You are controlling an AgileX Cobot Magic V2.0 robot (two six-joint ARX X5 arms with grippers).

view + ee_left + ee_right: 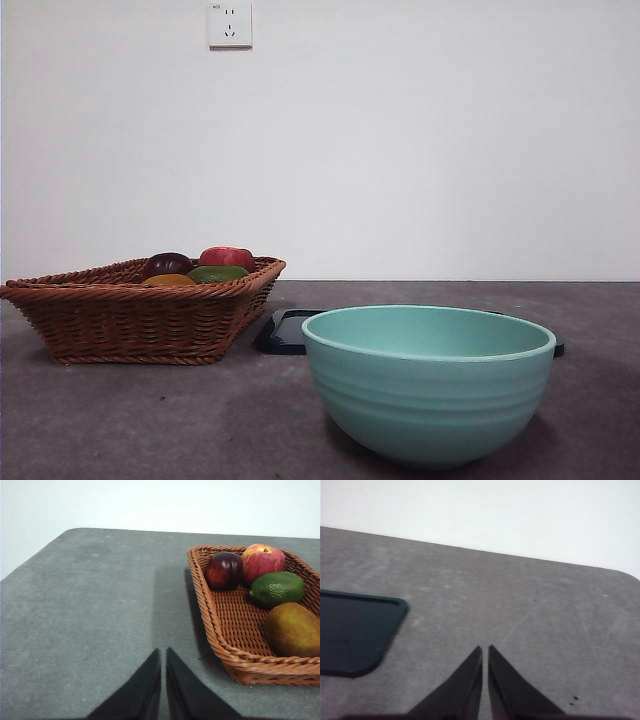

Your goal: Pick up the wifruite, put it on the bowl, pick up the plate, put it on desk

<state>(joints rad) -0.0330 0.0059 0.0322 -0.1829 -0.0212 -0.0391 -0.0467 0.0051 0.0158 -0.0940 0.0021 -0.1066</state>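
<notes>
On the left of the wide dark grey-brown matte desk (pixel 120 420) stands a brown woven wicker basket (pixel 130 320) holding a dark purple plum (pixel 223 570), a red apple (pixel 263 561), a green avocado-like fruit (pixel 277 587) and the round yellow-orange wifruite (pixel 294 629). The left gripper (pixel 163 652) hangs beside the basket, jaws pressed together on nothing. A flat black rectangular tray (pixel 285 332) lies between basket and deep mint-teal ceramic bowl (pixel 430 385). Rightmost, the right gripper (pixel 485 650), jaws likewise together, hangs over bare desk near the tray.

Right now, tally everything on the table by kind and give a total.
Fruits: 4, namely wifruite, green fruit, red apple, dark plum
Wicker basket: 1
Bowl: 1
Black tray: 1
Total: 7
</notes>
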